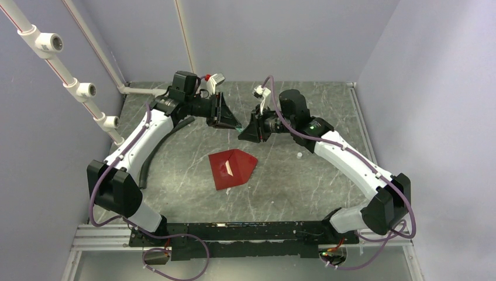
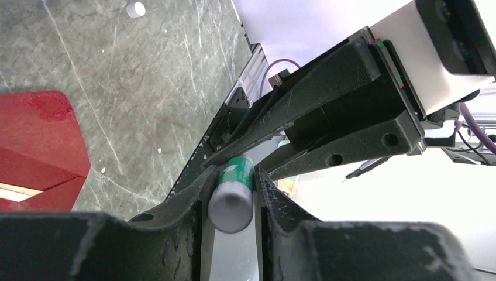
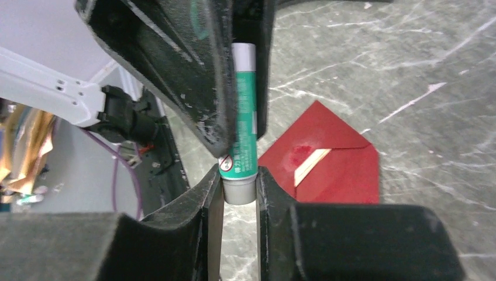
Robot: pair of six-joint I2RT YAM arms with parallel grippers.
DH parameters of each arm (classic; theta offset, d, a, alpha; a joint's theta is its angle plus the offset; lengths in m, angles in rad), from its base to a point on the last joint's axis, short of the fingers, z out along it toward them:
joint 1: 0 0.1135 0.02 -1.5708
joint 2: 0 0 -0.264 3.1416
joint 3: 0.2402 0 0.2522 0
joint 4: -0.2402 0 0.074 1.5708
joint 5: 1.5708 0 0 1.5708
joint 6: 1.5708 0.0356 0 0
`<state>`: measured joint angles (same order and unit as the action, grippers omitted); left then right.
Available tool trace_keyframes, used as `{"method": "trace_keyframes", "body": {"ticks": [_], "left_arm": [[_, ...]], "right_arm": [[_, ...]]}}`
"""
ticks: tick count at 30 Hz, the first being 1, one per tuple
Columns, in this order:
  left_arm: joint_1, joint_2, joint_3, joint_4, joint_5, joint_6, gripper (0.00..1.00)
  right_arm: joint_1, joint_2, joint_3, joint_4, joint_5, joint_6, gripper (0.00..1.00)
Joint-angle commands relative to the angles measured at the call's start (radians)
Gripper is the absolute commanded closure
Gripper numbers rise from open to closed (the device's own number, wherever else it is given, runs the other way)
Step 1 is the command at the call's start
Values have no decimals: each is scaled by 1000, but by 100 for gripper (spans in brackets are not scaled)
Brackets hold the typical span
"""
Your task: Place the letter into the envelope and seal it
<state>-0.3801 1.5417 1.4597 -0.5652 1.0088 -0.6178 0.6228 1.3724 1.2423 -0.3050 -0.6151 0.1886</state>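
Veined marble-look table [image 1: 304,187]; glossy, pointed red envelope [image 1: 233,168].

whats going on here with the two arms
Both arms hold one green glue stick above the table: the fingers of the left gripper clamp one end, those of the right gripper the other. The red envelope lies flat below, a pale strip of the letter showing at its mouth, so it looks unsealed.
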Motion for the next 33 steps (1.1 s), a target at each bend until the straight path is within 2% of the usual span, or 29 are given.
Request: {"method": "trace_keyframes", "body": {"ticks": [1, 4, 8, 11, 13, 15, 21, 28, 29, 33], "left_arm": [[-6, -44, 17, 51, -13, -10, 65], [-13, -76, -17, 163, -85, -59, 63], [-31, -175, -137, 391, -272, -111, 63], [-33, -239, -233, 599, -343, -212, 62], [-36, -259, -272, 678, -357, -251, 60], [-40, -271, -297, 703, -369, -270, 57], [-42, -263, -303, 712, -354, -268, 61], [-43, -255, -330, 781, -373, -297, 56], [-43, -252, -331, 785, -373, -293, 57], [-43, -250, -341, 788, -390, -268, 74]], "right_arm": [[3, -32, 2, 169, -18, 76, 83], [3, -46, -47, 280, 15, 195, 83], [12, -66, -97, 461, 69, 420, 83], [23, -89, -123, 516, 192, 516, 83], [24, -96, -132, 529, 251, 551, 83], [24, -93, -137, 544, 274, 571, 83], [25, -66, -124, 596, 171, 580, 82], [26, -53, -113, 594, 141, 598, 82], [26, -50, -114, 599, 133, 607, 82], [26, -49, -139, 627, 127, 639, 82]]}}
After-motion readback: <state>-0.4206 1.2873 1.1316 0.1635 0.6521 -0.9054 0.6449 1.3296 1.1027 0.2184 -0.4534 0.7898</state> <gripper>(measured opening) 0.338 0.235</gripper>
